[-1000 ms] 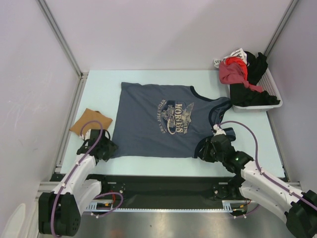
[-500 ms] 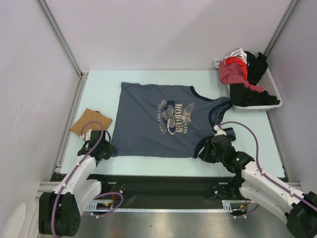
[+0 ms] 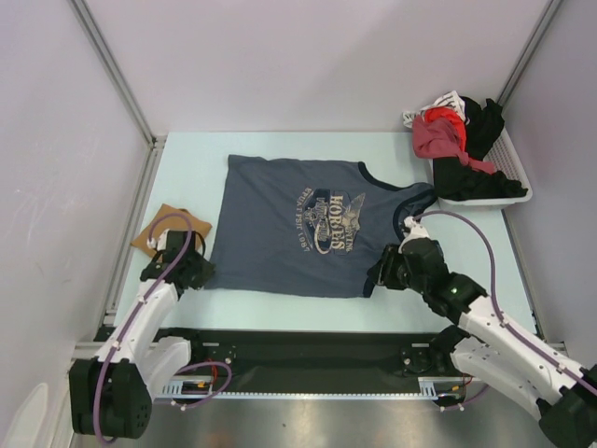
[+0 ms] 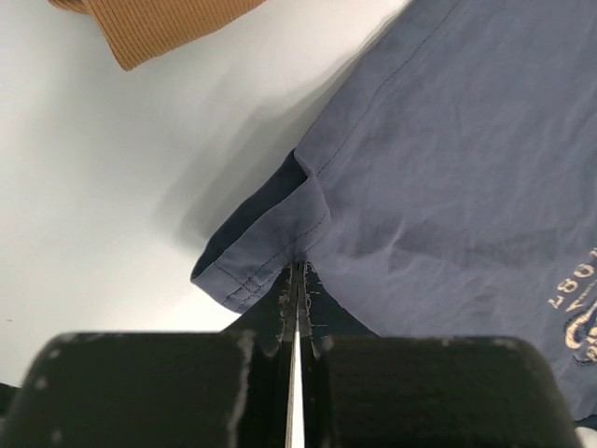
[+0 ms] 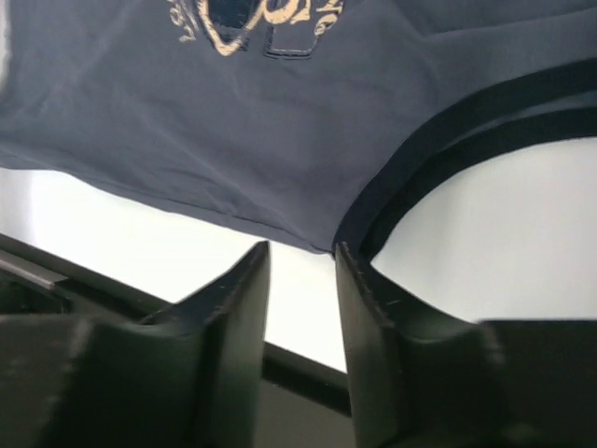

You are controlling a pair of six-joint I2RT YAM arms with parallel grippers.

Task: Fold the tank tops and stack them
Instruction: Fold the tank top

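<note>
Subject garment: a slate-blue cotton tank top with darker trim and a gold chest print is laid flat in the middle of the pale table, hem to the left, neck and straps to the right. A second, ribbed tan-brown top lies folded just beside the hem's near-left corner, apart from it. A white mesh tray heaped with red and black clothing stands at the far right corner.

Left gripper: the fingers are closed flat together, with the near hem corner pinched between them and lifted slightly, a shadow being cast beneath.

Right gripper: a narrow gap is seen between the fingers, with bare table showing through. Nothing is held. The tips are set at the near edge of the cloth, beside the dark armhole trim.

Handling assessment: the fabric is judged light, limp and thin. It will drape and crease wherever it is unsupported, and it may drag or bunch on the table. The stitched hem and the bound armhole are judged the firmest places to be gripped. A matching hold on the near strap side is considered necessary before the near edge can be carried over evenly. A one-sided lift is expected to skew the fold.
</note>
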